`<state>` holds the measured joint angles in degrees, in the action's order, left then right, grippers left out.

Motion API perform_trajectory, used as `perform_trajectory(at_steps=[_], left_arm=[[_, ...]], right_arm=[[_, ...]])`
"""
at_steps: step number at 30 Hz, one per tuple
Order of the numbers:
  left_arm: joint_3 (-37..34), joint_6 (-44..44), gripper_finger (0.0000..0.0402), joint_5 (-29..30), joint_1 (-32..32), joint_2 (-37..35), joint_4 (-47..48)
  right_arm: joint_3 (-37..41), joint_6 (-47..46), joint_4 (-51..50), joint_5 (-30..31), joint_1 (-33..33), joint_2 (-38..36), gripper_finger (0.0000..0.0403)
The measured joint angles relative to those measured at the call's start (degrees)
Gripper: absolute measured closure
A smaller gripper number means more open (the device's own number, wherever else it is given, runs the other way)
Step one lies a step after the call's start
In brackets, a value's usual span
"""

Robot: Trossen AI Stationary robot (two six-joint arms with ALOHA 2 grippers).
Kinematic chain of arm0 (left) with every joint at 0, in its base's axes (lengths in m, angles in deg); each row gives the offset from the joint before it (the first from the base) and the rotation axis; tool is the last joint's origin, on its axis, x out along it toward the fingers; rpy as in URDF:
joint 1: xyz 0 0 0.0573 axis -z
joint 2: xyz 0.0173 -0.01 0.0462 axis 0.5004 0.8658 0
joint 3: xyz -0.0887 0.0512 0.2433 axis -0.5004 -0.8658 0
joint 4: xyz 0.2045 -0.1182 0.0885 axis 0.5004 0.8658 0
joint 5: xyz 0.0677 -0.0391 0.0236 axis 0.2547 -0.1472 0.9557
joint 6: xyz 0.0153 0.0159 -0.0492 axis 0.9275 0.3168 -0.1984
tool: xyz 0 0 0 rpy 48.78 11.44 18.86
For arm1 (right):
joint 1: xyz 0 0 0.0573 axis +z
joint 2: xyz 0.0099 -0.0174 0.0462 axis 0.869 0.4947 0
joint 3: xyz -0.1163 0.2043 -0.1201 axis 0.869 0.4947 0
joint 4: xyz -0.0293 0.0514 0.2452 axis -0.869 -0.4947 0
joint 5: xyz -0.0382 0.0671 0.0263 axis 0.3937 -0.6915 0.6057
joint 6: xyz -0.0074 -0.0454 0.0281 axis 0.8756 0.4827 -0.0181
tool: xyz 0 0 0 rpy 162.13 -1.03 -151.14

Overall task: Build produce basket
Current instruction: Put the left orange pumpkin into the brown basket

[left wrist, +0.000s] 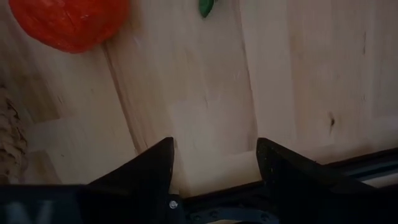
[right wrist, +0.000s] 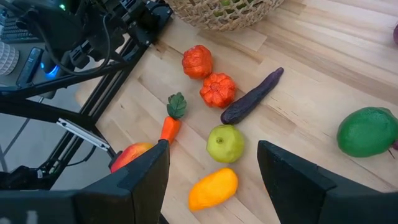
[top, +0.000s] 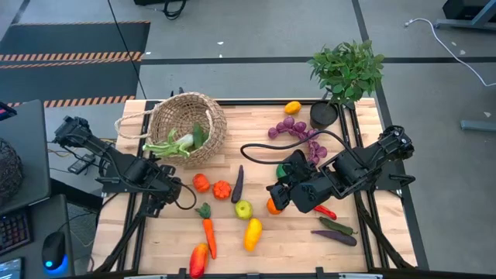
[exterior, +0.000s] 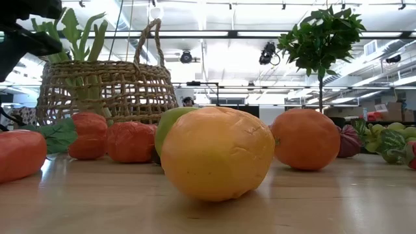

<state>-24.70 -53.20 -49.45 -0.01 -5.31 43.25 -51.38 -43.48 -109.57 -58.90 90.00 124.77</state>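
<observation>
the basket (top: 188, 122) lies tipped on its side toward ten o'clock on the table (top: 256, 248), its mouth facing the middle, and only the leek (top: 172, 144) and a dark green vegetable seem to be in it, leaves spilling over the rim; so the job looks barely begun; nearly all the produce is loose on the wood: two tomatoes (top: 211, 186) just beside each other near the centre, a dark eggplant (top: 237, 184) next to them, a green apple (top: 243, 208), a yellow pepper (top: 253, 234) and a carrot (top: 207, 227) toward six o'clock, purple grapes (top: 298, 133) and a lemon (top: 292, 108) toward one o'clock, beside a potted plant (top: 346, 71); the left gripper (top: 172, 188) sits low at about eight o'clock, close to the tomatoes, its fingers (left wrist: 146, 171) spread and holding nothing; the right gripper (top: 280, 194) hovers around four o'clock above an orange (top: 273, 207), fingers spread wide and empty, with a red chili (top: 325, 211), a cucumber and another eggplant just past it; everything loose has yet to go in.
</observation>
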Motion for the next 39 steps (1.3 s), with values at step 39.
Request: perform_trajectory(at_steps=[39], left_arm=[[0.0, 63.5, 0.0145, 9.4, -16.9, 15.1, -19.7]], right_arm=[[0.0, -2.2, -1.2, 1.2, 2.1, 0.0, 0.0155]])
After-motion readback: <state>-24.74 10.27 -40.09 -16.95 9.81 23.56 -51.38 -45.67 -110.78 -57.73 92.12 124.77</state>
